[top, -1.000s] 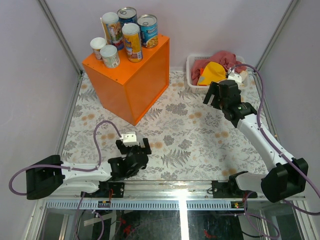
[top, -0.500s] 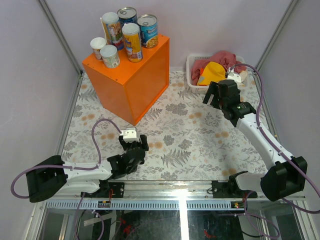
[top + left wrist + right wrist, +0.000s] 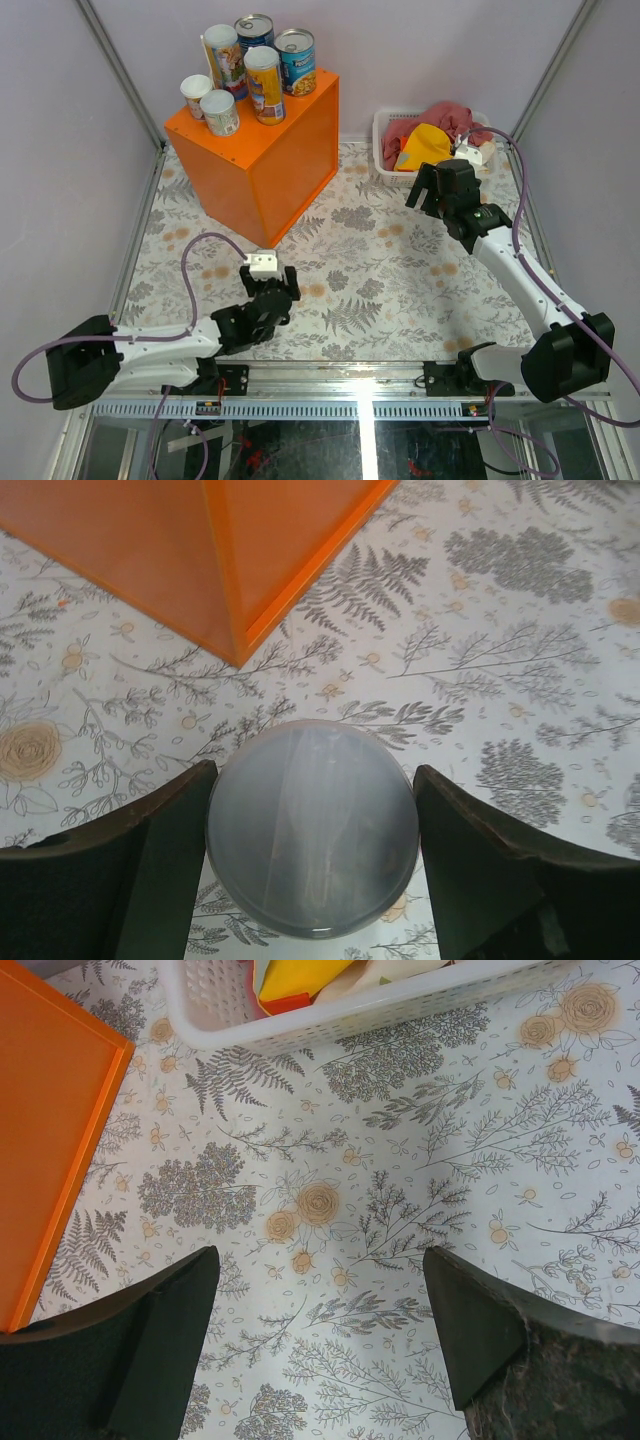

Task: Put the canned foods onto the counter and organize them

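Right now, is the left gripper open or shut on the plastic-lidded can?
Shut on the plastic-lidded can: in the wrist view both fingers of the left gripper touch its round lid's sides, no gap.

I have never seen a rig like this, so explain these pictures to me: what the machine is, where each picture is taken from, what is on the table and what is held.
These are two robot arms bolted at the near edge of a flower-patterned table. The wide picture looks down from above and behind them; the other two come from a camera on each wrist, so the dark shapes at their lower corners are that arm's own fingers. On the table stand an orange counter with six cans on top and a white basket of cloths. The left gripper has its fingers against both sides of a can with a cloudy lid, near the counter's corner. The right gripper is open and empty, near the basket.
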Available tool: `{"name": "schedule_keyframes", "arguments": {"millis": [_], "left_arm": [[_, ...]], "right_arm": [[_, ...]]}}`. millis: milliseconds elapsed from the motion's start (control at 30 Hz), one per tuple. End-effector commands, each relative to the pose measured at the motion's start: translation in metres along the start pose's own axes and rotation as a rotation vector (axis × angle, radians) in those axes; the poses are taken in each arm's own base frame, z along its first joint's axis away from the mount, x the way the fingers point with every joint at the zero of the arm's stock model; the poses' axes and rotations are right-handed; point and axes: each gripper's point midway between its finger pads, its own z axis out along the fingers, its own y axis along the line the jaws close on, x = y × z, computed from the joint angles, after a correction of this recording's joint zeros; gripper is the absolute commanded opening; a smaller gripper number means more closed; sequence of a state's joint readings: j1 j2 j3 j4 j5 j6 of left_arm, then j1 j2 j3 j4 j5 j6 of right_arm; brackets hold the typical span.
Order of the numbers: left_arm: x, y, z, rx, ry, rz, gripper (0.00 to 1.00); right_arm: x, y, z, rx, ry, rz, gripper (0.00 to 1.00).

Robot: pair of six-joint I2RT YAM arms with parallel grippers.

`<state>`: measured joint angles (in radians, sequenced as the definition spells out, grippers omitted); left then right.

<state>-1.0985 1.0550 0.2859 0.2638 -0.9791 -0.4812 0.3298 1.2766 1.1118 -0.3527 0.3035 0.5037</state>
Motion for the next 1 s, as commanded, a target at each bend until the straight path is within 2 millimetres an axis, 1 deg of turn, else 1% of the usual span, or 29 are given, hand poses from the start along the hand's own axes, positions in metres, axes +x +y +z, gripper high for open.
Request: {"name": "schedule_keyframes", "arguments": {"millis": [0,300,533,567,600,633,667,833,967], "left_arm": [[-0.056,-0.023,-0.005,0.045,-0.07,-0.092,0.0],[-0.102,-0.047,-0.02,0.161,-0.07,-0.08,0.0],[-0.155,-0.064,-0.032,0.209,-0.089,-0.05,0.0],[-0.164,-0.066,-0.034,0.216,-0.096,-0.047,0.0],[-0.177,-0.069,-0.037,0.22,-0.11,-0.054,0.0],[-0.181,-0.069,-0.038,0.219,-0.113,-0.044,0.0],[-0.196,-0.071,-0.04,0.217,-0.131,-0.05,0.0],[-0.252,-0.078,-0.047,0.206,-0.212,-0.015,0.0],[-0.293,-0.079,-0.045,0.184,-0.257,0.028,0.0]], "right_arm": [[-0.029,0.011,-0.009,-0.028,-0.092,0.008,0.9],[-0.026,0.011,-0.01,-0.037,-0.087,0.019,0.9],[-0.027,0.011,-0.013,-0.041,-0.096,0.023,0.9],[-0.027,0.011,-0.013,-0.041,-0.094,0.023,0.9],[-0.027,0.011,-0.013,-0.041,-0.096,0.025,0.9],[-0.027,0.011,-0.013,-0.041,-0.097,0.025,0.9],[-0.028,0.011,-0.014,-0.041,-0.099,0.027,0.9],[-0.03,0.012,-0.015,-0.049,-0.102,0.029,0.9],[-0.032,0.014,-0.017,-0.058,-0.106,0.032,0.9]]}}
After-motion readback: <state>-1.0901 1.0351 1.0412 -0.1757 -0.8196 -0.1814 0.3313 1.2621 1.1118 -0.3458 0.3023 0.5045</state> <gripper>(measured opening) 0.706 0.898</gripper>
